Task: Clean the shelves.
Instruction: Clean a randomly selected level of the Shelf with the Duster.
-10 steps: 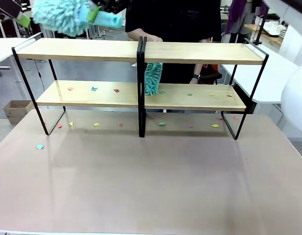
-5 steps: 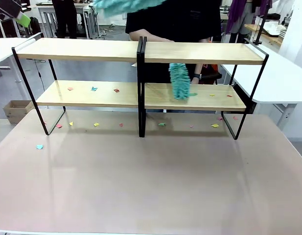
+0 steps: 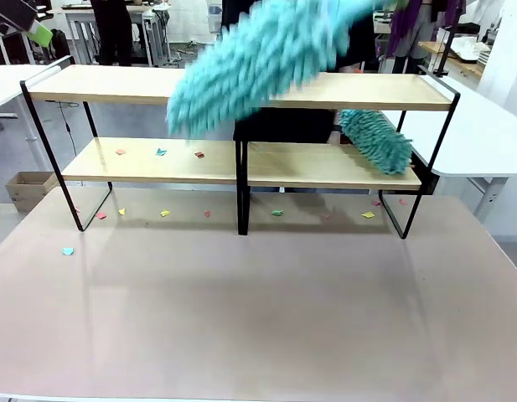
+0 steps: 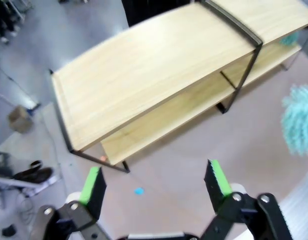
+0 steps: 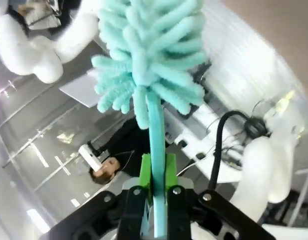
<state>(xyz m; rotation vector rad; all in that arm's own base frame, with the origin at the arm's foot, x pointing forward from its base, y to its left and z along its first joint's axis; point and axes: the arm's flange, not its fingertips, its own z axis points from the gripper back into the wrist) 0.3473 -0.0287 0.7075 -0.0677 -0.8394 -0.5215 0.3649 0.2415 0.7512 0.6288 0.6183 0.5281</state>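
Teal duster [image 5: 149, 55] tight in right claw [image 5: 156, 172]

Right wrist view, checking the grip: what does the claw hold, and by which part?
The right claw is shut on the fluffy turquoise chenille duster, pinching its slim turquoise handle.

I see the shelves [image 3: 367, 90] as pale wood in a black frame, the near duster [image 3: 258, 59] and far duster [image 3: 377, 141] both turquoise (handle too), and red, yellow, green and blue scraps [image 3: 164, 213] on the beige table [image 3: 258, 318].

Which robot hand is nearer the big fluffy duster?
Right. The right gripper is shut on the handle of the duster; the left gripper hangs open by the left end of the shelves, apart from it.
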